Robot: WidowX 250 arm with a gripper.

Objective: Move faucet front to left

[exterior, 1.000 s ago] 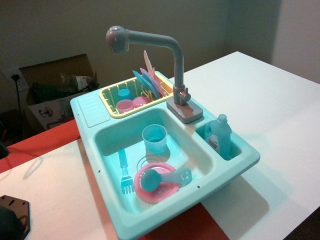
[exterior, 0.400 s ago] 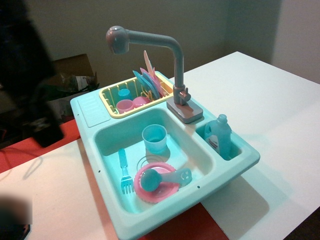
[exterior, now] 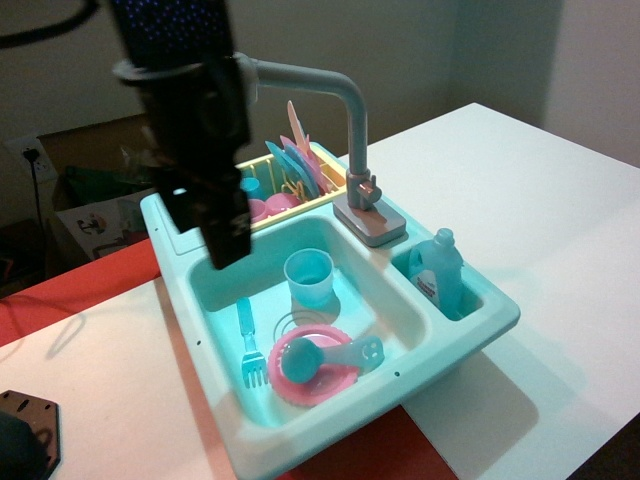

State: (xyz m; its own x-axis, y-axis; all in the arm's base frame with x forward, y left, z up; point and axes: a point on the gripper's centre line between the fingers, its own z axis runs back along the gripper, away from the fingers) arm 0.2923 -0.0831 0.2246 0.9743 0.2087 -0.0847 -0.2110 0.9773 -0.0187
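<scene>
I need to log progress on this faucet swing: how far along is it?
Done: the pincer hangs over the sink, in front of the faucet head. In hand: nearing the spout; whether it touches is hidden. Left: pushing the arm leftward; nothing shows that started.

My gripper (exterior: 222, 225) hangs over the sink's (exterior: 470, 335) back-left corner, in front of the faucet's (exterior: 352, 130) spray end and covering part of the dish rack (exterior: 300, 195) behind the basin. The faucet base stands on the rim right of the rack, with the soap bottle (exterior: 437, 265) in a side pocket before it. In the basin, a cup (exterior: 309, 277) stands centrally, a fork (exterior: 249, 345) left, and a plate (exterior: 318, 368) at the front.
</scene>
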